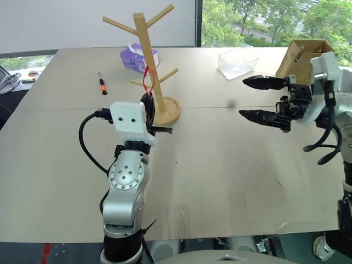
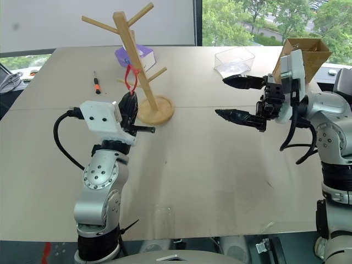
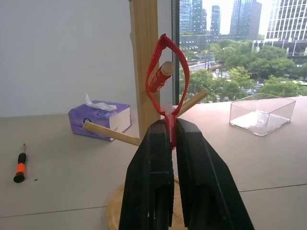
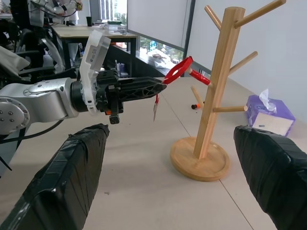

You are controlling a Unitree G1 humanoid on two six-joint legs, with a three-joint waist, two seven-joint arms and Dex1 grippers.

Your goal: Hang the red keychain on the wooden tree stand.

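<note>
Nearest you, your left hand (image 3: 171, 143) is clamped tight on the lower end of the red keychain (image 3: 165, 76). The strap's loop is held up at the tip of a peg of the wooden tree stand (image 1: 154, 66), which stands on the bench (image 1: 220, 165). A small key dangles below the pinch. Your right hand (image 1: 263, 99) hovers well apart, its fingers spread wide with nothing between them.

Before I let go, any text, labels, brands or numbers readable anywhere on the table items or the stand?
None can be read.
Purple tissue box: no print legible on its faces.
Black screwdriver with orange band: no marking visible.
Clear plastic box, brown cardboard box, light-wood tree stand, red strap keychain: all plain.
</note>
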